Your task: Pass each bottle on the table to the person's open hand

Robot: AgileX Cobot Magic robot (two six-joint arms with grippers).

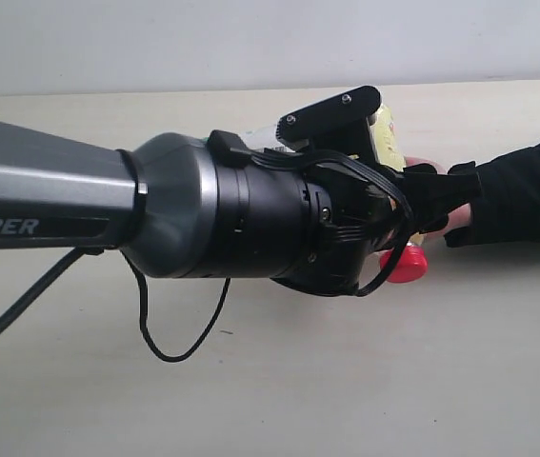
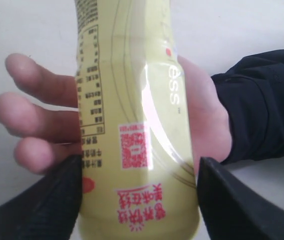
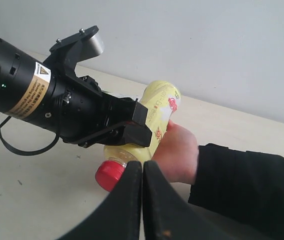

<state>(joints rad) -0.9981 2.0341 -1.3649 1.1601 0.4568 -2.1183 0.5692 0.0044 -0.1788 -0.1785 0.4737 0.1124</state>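
The yellow-labelled bottle [image 2: 131, 100] with its red cap [image 1: 405, 265] lies across the palm of the person's open hand [image 2: 41, 120], which comes in on a black sleeve [image 1: 527, 190] from the right. My left gripper [image 2: 139, 170] is shut on this bottle, with a black finger pressed against each side near its base. In the right wrist view the bottle [image 3: 162, 107] slants cap-down over the hand [image 3: 179, 152], with the left gripper [image 3: 139, 125] around it. My right gripper [image 3: 142, 165] is shut and empty, well away from the cap. The other bottles are out of view.
The left arm's thick black and grey body [image 1: 193, 205] fills the middle of the exterior view, and its cable [image 1: 170, 352] loops down to the pale table [image 1: 346, 381]. A pale sliver [image 1: 260, 136] shows behind the arm; I cannot tell what it is.
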